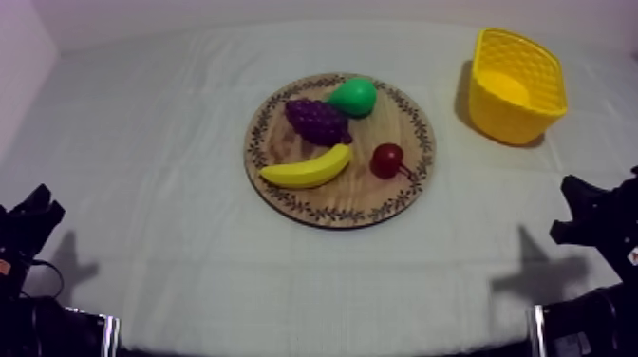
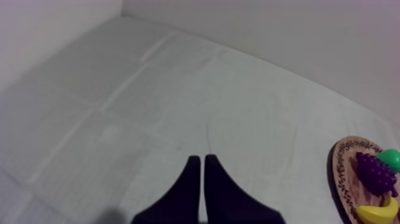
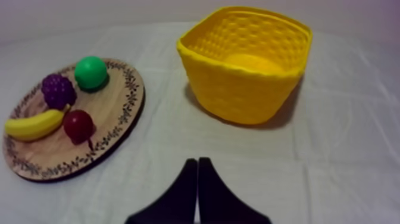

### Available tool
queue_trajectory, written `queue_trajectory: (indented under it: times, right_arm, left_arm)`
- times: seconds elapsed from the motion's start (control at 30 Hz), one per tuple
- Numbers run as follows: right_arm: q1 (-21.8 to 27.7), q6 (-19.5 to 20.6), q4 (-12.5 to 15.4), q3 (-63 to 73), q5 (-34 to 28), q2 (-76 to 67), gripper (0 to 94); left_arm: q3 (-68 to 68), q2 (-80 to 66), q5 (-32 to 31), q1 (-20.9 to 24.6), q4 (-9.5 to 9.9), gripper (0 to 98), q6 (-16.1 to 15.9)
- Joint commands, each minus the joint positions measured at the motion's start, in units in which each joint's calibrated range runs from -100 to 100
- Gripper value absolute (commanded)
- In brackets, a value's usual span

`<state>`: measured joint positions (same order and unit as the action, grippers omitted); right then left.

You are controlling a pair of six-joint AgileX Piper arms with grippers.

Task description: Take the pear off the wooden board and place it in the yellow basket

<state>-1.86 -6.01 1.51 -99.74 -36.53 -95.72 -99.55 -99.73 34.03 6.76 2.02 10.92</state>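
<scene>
The pear [image 1: 354, 97] sits at the far side of the wooden board [image 1: 365, 197], just beside the grapes [image 1: 318, 121]; the banana [image 1: 306, 169] and the small red fruit [image 1: 386, 159] lie nearer me. The yellow basket [image 1: 517, 119] stands upright on the surface [image 1: 171, 218], apart from the board, toward my right. My left jaws and right jaws are each pressed together in a narrow wedge, holding nothing, above bare cloth.
</scene>
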Motion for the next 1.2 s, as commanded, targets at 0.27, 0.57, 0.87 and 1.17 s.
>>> queue_trajectory:
  times: [0.27, 0.57, 0.87, 1.17]
  right_arm:
    - [-0.1, -6.5, -0.1, 0.0, 0.1, 0.0, 0.5]
    - [-0.3, -5.8, -0.4, 0.0, -2.0, 0.0, 0.5]
    - [2.1, -7.6, -0.9, 7.2, -10.2, 3.7, 0.5]
    - [3.3, -14.6, 2.0, 35.4, -17.1, 19.0, 0.5]
  left_arm:
    - [0.0, 0.0, 0.0, 0.0, 0.01, 0.1, 0.0]
    - [-0.1, -0.1, -0.5, 0.1, -0.04, 0.1, -0.1]
    - [-0.1, -0.1, -0.5, 0.1, -0.04, 0.1, -0.2]
    - [-0.1, -0.1, -0.5, 0.1, -0.04, 0.1, -0.1]
